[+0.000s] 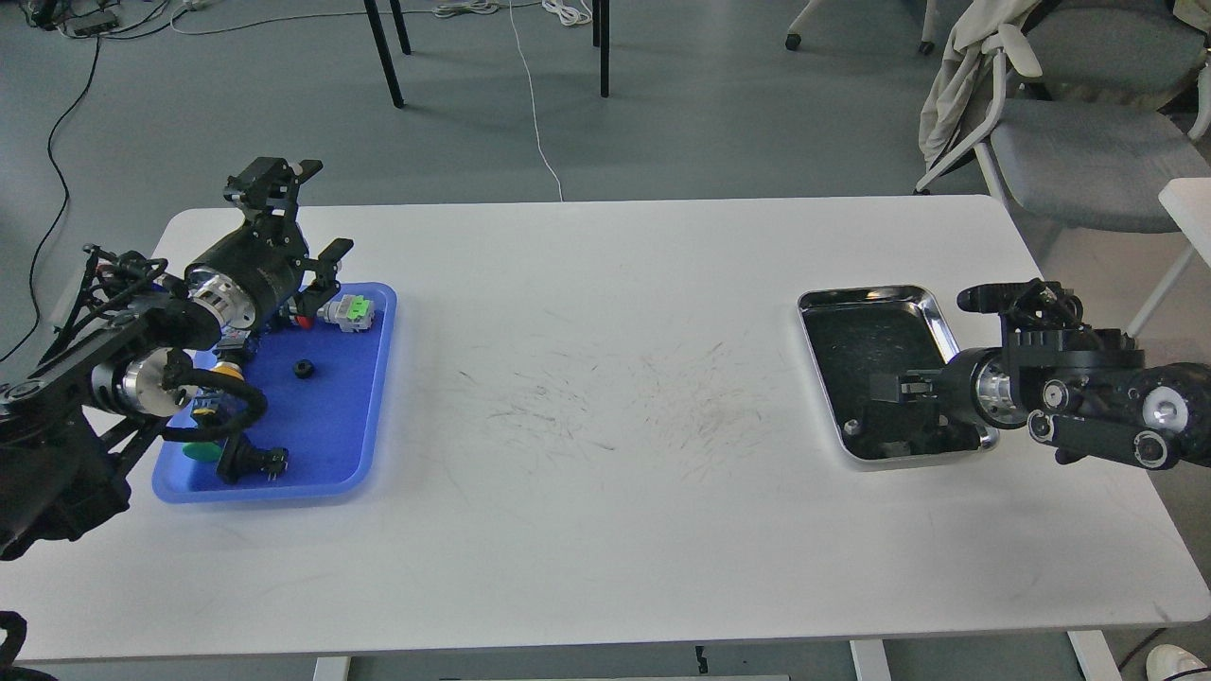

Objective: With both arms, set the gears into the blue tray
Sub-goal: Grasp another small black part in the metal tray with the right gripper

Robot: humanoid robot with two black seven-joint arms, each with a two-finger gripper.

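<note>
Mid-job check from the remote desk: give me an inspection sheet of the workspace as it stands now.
Surface: white table, scuffed with dark marks at its middle.
Job's things: blue tray at left with one black gear in it; steel tray at right, dark lining, gears not discernible.
Clutter: green-capped switch and black switch in the blue tray.
Grippers: left gripper open above the blue tray's far edge; right gripper low in the steel tray, fingers indistinct.
Cables: black cable looping off the left arm; cords on the floor.
Surroundings: grey chair at far right, chair legs beyond.
</note>
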